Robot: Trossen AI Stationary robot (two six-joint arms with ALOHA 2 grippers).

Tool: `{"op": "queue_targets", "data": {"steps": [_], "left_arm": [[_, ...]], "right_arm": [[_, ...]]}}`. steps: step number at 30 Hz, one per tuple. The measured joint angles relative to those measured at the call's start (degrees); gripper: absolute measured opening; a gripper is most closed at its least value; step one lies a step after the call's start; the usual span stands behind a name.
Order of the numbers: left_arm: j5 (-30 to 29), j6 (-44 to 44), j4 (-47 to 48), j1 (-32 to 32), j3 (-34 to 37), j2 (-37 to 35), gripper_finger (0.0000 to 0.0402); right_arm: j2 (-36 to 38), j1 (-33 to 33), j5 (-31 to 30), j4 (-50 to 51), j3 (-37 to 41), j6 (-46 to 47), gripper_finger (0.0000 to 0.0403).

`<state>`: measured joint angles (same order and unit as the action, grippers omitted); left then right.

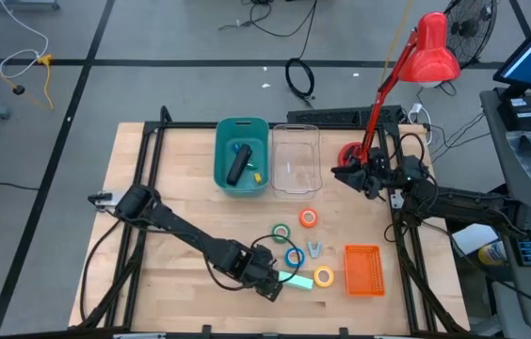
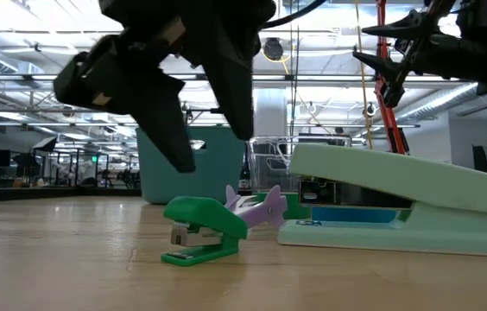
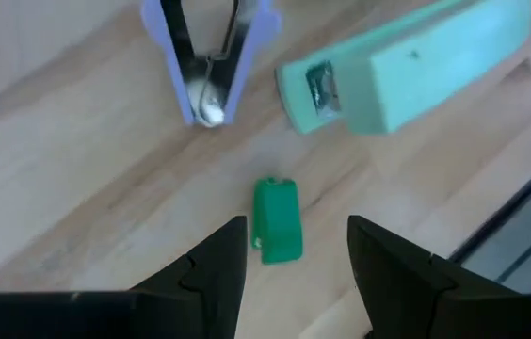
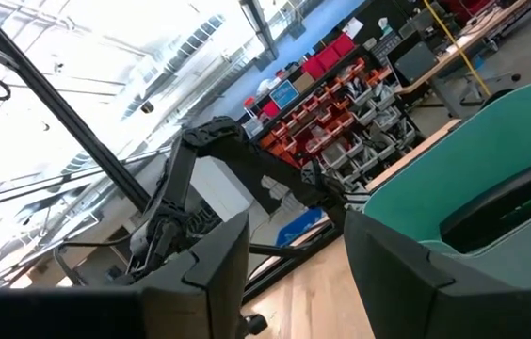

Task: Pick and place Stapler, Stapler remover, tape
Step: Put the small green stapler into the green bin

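Left pincer (image 1: 267,280) hovers low over the near part of the bench (image 1: 152,188), fingers (image 3: 218,268) spread open, directly above a small green stapler (image 3: 277,218) that lies between them untouched. Just beyond lie a lilac staple remover (image 3: 211,56) and a mint-green stapler (image 3: 407,61), side by side on the wood. Farther back stands the teal bin (image 1: 223,169), with the black Stapler (image 1: 238,165) inside it. Beside the bin sits a clear container (image 1: 296,160). Tape rolls lie near the mint stapler: green (image 1: 281,233), blue (image 1: 294,256), orange-red (image 1: 309,218) and yellow (image 1: 324,277). An orange basket (image 1: 363,270) rests to their right. Right pincer (image 1: 345,174) waits raised at the far right of the bench, fingers apart and empty, facing the teal bin.
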<state>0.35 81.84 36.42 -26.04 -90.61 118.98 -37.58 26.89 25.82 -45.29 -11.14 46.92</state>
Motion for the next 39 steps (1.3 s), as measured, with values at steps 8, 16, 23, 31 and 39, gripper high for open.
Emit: {"op": "queue_targets", "data": {"steps": [8,16,23,31,39], "left_arm": [[0.0,-0.6,-0.1,-0.1,0.0,1.2,0.0186],[2.2,-0.1,-1.9,-0.1,0.0,5.2,0.0186],[3.5,0.9,-1.5,0.0,-0.2,6.0,0.0186],[4.2,0.9,0.5,0.0,-0.2,6.1,0.0132],[3.9,-1.2,0.3,0.0,-0.1,6.1,0.0068]], "right_arm": [[0.0,0.0,0.0,1.0,0.0,0.0,0.0171],[0.0,0.0,0.0,2.2,0.0,-0.1,0.0171],[-0.1,0.0,0.0,2.3,0.0,-0.1,0.0171],[-0.1,0.0,0.0,2.3,0.0,-0.2,0.0171],[-0.1,0.0,0.0,2.3,0.0,-0.2,0.0171]]}}
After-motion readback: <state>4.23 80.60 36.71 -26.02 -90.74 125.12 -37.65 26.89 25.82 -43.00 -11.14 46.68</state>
